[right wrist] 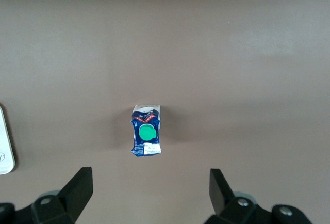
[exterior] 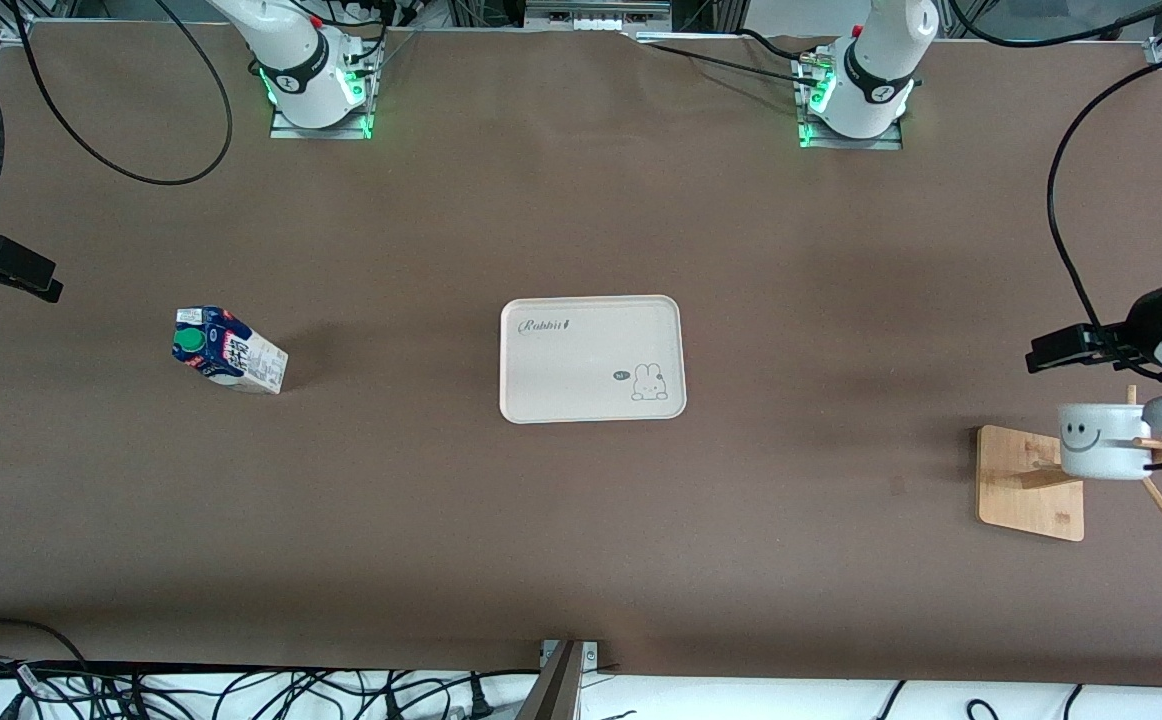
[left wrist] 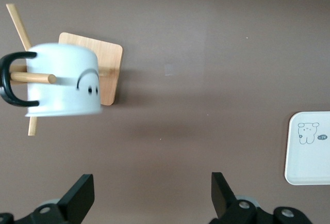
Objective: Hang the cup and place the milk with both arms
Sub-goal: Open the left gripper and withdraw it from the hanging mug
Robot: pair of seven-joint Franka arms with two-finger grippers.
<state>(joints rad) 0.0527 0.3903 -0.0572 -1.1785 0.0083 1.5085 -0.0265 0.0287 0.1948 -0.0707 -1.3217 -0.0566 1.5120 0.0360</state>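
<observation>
The white cup (exterior: 1101, 440) with a smiley face hangs by its black handle on a peg of the wooden rack (exterior: 1029, 480) at the left arm's end of the table. The left wrist view shows the peg through the handle of the cup (left wrist: 62, 79). My left gripper (exterior: 1076, 348) is open and empty, up over the table beside the rack (left wrist: 150, 195). The milk (exterior: 229, 350) stands on the table toward the right arm's end. My right gripper (exterior: 1, 270) is open and empty, up over the table beside the milk (right wrist: 146, 131), as its wrist view shows (right wrist: 149, 193).
A cream tray (exterior: 592, 358) with a rabbit print lies in the middle of the table, with nothing on it. It also shows in the left wrist view (left wrist: 309, 146). Black cables trail along the table's edges.
</observation>
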